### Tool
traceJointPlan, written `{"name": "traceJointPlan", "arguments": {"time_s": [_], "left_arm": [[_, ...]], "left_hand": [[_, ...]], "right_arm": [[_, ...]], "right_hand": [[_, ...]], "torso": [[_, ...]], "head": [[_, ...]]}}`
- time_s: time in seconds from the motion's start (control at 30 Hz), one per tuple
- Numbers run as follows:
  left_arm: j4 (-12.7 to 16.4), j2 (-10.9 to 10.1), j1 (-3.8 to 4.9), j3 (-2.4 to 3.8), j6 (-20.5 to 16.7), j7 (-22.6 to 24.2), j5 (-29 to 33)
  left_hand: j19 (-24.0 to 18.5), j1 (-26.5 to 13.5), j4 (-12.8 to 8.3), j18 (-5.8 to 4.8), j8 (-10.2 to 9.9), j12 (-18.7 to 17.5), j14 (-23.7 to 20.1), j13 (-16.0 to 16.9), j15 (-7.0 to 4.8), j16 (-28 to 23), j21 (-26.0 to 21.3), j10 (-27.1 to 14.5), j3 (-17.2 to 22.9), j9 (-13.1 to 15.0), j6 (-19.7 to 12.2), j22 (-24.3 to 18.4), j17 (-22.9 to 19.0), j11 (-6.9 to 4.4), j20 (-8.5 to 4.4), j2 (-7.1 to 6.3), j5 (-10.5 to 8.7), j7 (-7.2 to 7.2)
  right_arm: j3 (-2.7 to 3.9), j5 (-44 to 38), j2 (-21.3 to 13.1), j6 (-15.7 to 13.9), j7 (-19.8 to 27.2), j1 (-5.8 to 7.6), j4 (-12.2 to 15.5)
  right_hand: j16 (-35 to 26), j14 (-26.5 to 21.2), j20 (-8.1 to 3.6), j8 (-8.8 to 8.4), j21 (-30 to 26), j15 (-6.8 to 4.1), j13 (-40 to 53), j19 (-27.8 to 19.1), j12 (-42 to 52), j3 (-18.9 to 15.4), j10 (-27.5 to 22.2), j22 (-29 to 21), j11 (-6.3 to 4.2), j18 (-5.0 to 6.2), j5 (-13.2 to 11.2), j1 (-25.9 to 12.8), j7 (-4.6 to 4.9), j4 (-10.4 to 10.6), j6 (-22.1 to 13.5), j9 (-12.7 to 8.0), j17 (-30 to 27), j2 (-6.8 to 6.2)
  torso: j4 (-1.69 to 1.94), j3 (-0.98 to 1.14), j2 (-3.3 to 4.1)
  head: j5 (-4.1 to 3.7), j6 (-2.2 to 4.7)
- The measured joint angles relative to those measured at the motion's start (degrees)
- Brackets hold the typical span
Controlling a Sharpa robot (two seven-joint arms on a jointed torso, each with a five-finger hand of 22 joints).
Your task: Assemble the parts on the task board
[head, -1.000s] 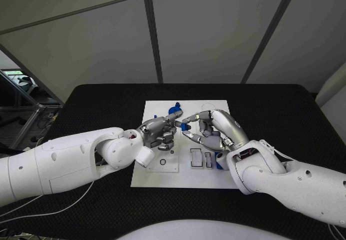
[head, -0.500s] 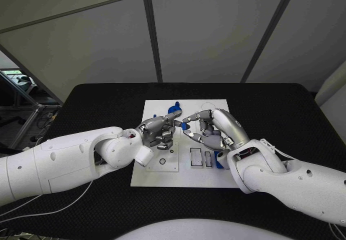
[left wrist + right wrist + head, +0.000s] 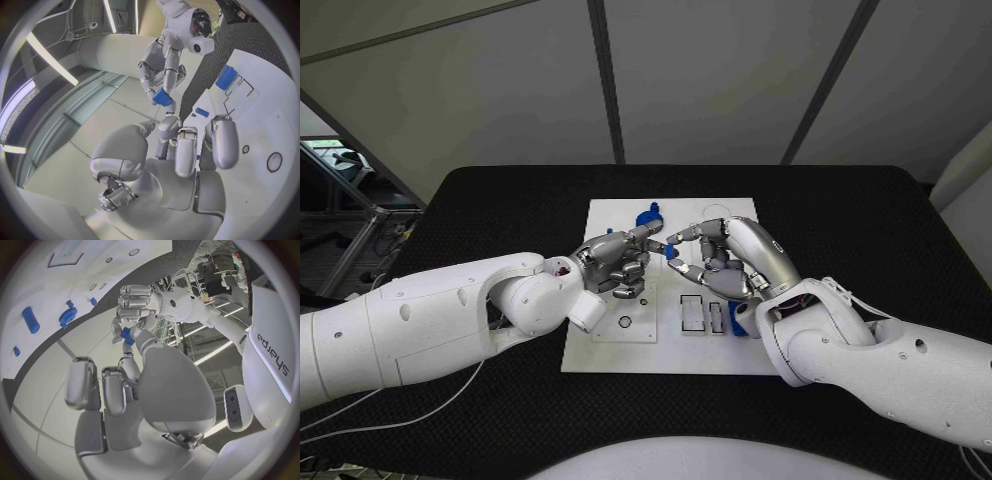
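The white task board (image 3: 661,350) lies in the middle of the black table. Above its centre my left hand (image 3: 617,266) and right hand (image 3: 730,256) meet fingertip to fingertip on a small blue part (image 3: 669,251). In the left wrist view the right hand (image 3: 164,60) pinches this blue part (image 3: 162,96), with a left fingertip (image 3: 169,121) right against it. In the right wrist view the left hand (image 3: 134,302) has its fingers on the same part (image 3: 127,334). I cannot tell which hand bears its weight. A larger blue part (image 3: 649,215) stands at the board's far end.
Another blue part (image 3: 737,322) lies by the rectangular slots (image 3: 692,313) near my right wrist. Several blue parts, among them a bar (image 3: 29,320) and a toothed piece (image 3: 65,315), sit on the board. Bare black table (image 3: 877,220) surrounds the board.
Both hands stay together over the board with the blue part between them. My right hand has shifted very slightly; nothing was let go.
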Motion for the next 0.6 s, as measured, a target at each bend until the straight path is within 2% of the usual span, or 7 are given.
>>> {"name": "traceJointPlan", "arguments": {"time_s": [0.6], "left_arm": [[0.03, -0.3, 0.0, 0.0, -0.02, 0.0, -0.36]], "left_hand": [[-0.14, 0.0, -0.56, 0.0, -0.02, 0.0, 0.0, 0.09, 0.0, 0.0, 0.0, 0.0, 0.56, 0.33, -0.01, 0.0, 0.0, 0.0, -0.14, 0.0, 0.0, 0.01]], "right_arm": [[0.0, 0.01, -0.55, -0.04, -0.16, 0.0, 0.12]], "right_hand": [[0.0, 0.0, 0.0, 0.18, 0.0, 0.0, 0.01, 0.0, 0.0, 0.15, 0.0, -0.01, 0.0, 0.0, 0.05, 0.26, 0.0, 0.18, 0.0, 0.0, -0.01, -0.3]], "torso": [[0.03, -0.01, -0.01]], "head": [[-0.05, -0.19]]}}
